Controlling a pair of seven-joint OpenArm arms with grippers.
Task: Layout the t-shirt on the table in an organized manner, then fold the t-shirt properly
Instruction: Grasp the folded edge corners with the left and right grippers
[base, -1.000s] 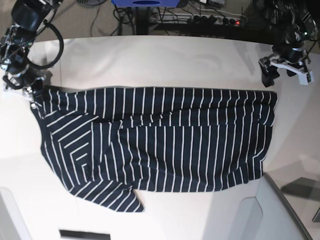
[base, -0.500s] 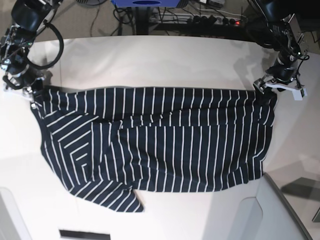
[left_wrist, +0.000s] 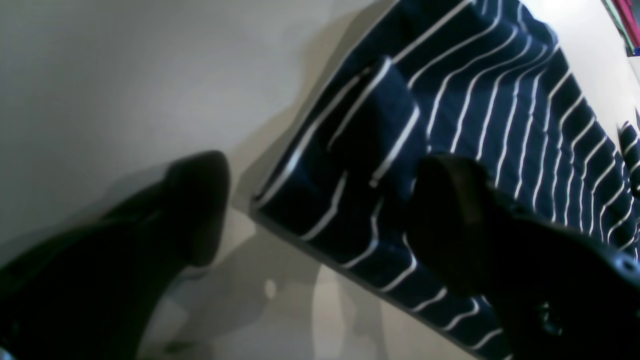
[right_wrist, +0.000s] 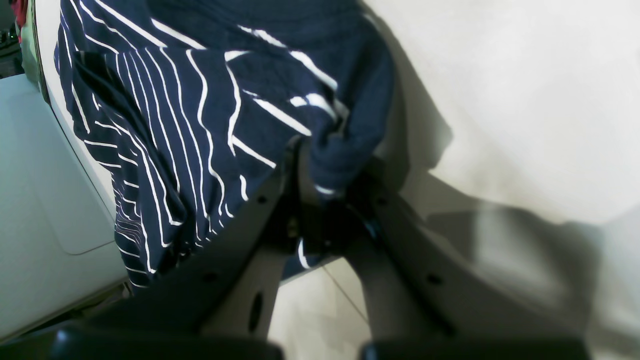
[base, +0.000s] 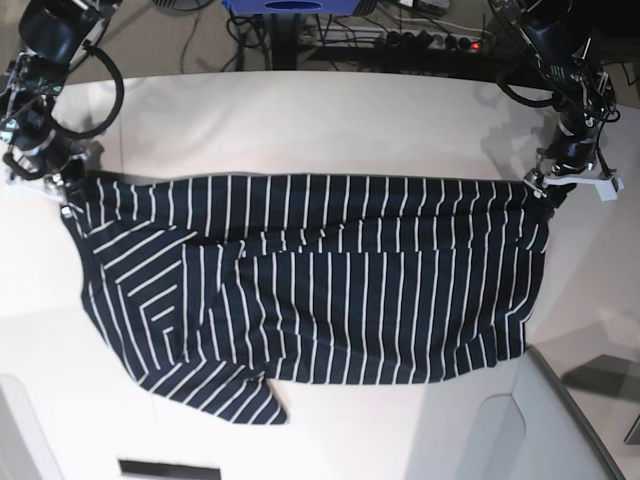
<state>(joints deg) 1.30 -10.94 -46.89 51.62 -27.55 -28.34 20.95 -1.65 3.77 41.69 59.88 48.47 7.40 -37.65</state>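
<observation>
The navy white-striped t-shirt (base: 320, 280) lies spread wide across the white table (base: 300, 120), with a sleeve folded over at its left. My left gripper (base: 555, 190) is down at the shirt's far right corner. In the left wrist view that gripper (left_wrist: 320, 215) is open, its fingers (left_wrist: 197, 210) straddling the corner of the t-shirt (left_wrist: 350, 150). One finger rests on bare table and the other over the fabric. My right gripper (base: 62, 188) is at the far left corner. In the right wrist view that gripper (right_wrist: 320, 195) is shut on a bunched bit of t-shirt (right_wrist: 200, 100).
Cables and a power strip (base: 430, 40) run behind the table's curved far edge, beside a blue object (base: 290, 6). Grey panels (base: 560, 420) sit at the near corners, one of them a grey panel (right_wrist: 45, 200) in the right wrist view.
My left arm came down from beyond the far right corner onto that corner, and its jaws have narrowed a little. The right gripper and the shirt have stayed put.
</observation>
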